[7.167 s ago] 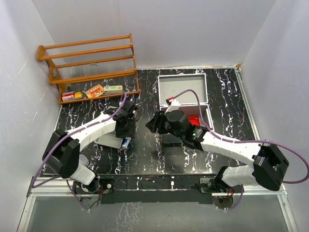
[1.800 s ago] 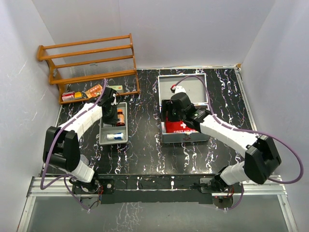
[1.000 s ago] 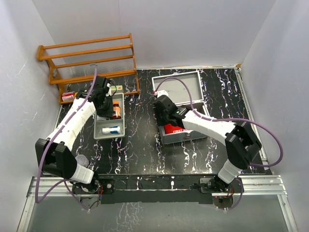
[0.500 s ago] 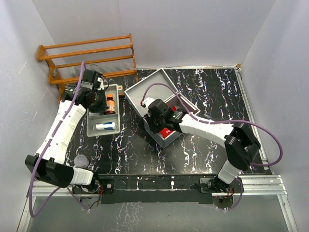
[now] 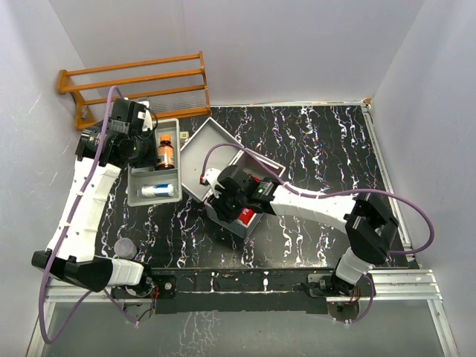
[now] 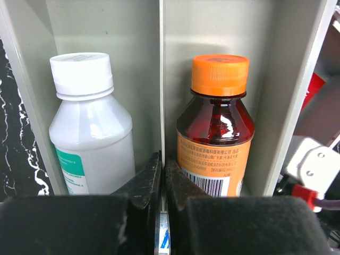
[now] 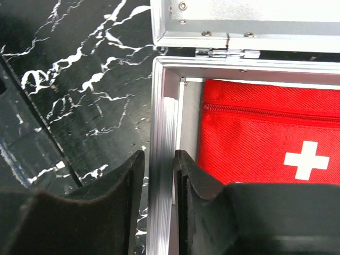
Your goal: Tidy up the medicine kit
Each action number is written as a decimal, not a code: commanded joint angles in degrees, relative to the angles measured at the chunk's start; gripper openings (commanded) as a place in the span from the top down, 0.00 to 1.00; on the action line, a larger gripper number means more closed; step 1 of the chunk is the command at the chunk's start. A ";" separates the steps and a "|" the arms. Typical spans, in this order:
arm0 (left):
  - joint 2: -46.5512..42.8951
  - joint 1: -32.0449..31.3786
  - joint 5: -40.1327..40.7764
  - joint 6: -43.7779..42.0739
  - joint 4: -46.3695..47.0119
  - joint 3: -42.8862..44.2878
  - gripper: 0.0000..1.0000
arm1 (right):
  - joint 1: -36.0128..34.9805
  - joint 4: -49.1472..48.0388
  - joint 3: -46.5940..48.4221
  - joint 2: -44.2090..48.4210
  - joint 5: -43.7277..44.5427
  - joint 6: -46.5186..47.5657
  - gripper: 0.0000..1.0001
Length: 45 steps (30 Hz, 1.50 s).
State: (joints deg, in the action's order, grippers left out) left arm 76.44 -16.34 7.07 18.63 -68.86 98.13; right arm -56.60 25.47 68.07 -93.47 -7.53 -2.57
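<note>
The medicine kit (image 5: 210, 152) is a silver-grey metal case lying open and askew at mid-table, lid tipped back toward the left. Inside its base lies a red first-aid pouch (image 5: 249, 216) (image 7: 265, 133). My right gripper (image 5: 223, 202) (image 7: 159, 159) is slightly open around the kit's side wall (image 7: 163, 122), one finger outside and one inside. My left gripper (image 5: 143, 158) (image 6: 162, 164) is shut on the middle divider (image 6: 161, 79) of a grey divided tray (image 5: 152, 175). A white bottle (image 6: 87, 133) lies on one side of the divider and an amber bottle with an orange cap (image 6: 215, 127) (image 5: 165, 152) on the other.
A wooden rack (image 5: 134, 89) stands at the back left, close behind the tray. A small translucent bottle (image 5: 125, 247) sits near the left arm's base. A small box (image 5: 184, 134) lies between tray and kit lid. White walls enclose the table.
The right gripper has dragged the kit leftward and toward the front, turning it askew. The left arm has carried the tray back and left toward the rack.
</note>
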 commanded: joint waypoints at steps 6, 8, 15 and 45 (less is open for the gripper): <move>1.06 -0.63 -6.78 -1.37 1.69 3.67 1.00 | -0.76 -4.63 0.77 6.73 7.38 -6.84 0.47; 1.66 -1.20 -7.19 -1.29 1.77 4.50 1.00 | -0.12 -5.26 0.38 8.69 9.75 -8.75 0.44; 6.41 -7.57 -5.49 -0.13 2.85 8.23 1.00 | 4.56 -8.14 -4.56 18.18 19.37 -15.98 0.43; 33.24 -32.17 5.22 -5.62 8.10 17.23 1.00 | 25.68 2.66 -17.52 32.26 36.71 -43.31 0.43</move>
State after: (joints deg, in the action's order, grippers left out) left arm 111.02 -48.18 10.09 14.76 -60.80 113.23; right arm -31.55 29.56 50.72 -63.07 28.32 -44.21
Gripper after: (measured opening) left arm 0.017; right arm 0.575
